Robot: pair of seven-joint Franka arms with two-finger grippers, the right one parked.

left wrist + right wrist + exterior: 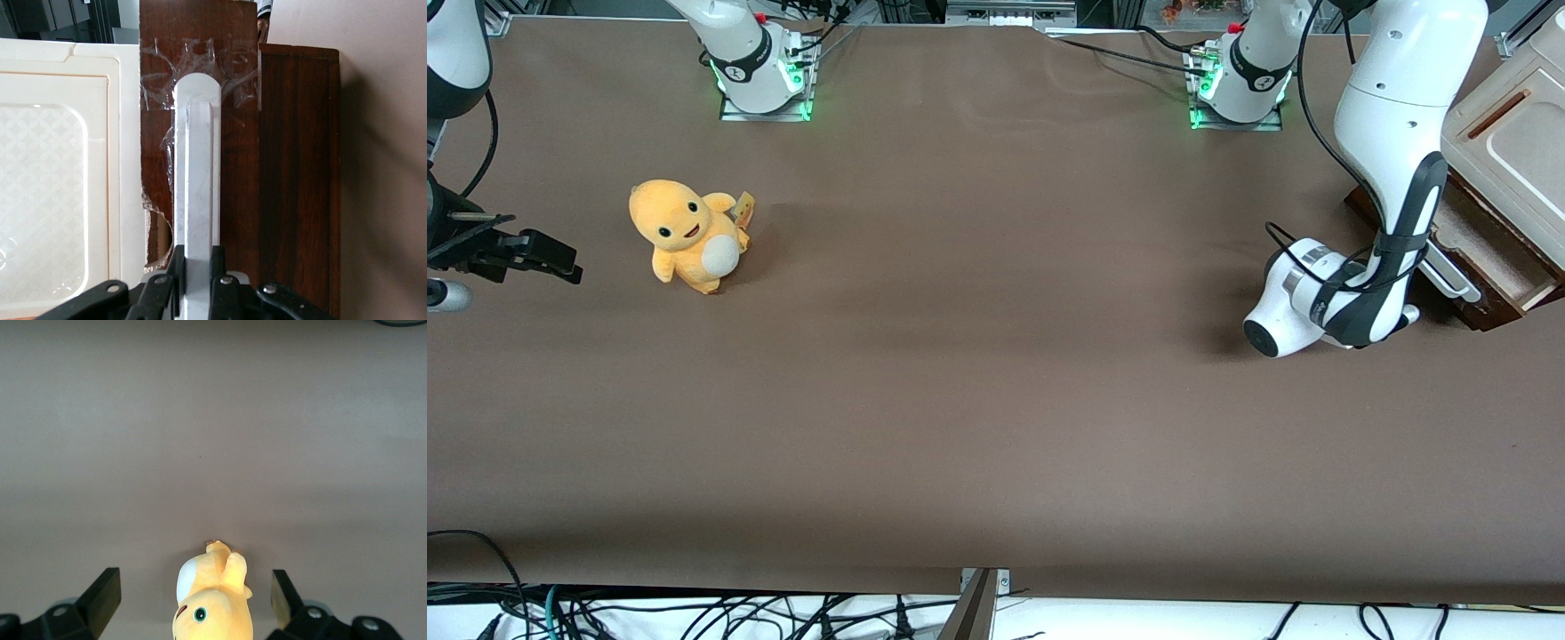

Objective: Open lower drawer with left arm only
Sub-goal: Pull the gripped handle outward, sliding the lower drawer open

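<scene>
Your hand [195, 267] is clamped on the bar handle [196, 167] of the lower drawer [1489, 258], partly out at the working arm's desk end; an off-line pull could jam it.

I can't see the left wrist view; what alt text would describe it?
The gripper has its black jaws shut on the silver bar handle of the dark-brown lower drawer. A cream panel lies beside the drawer.
</scene>
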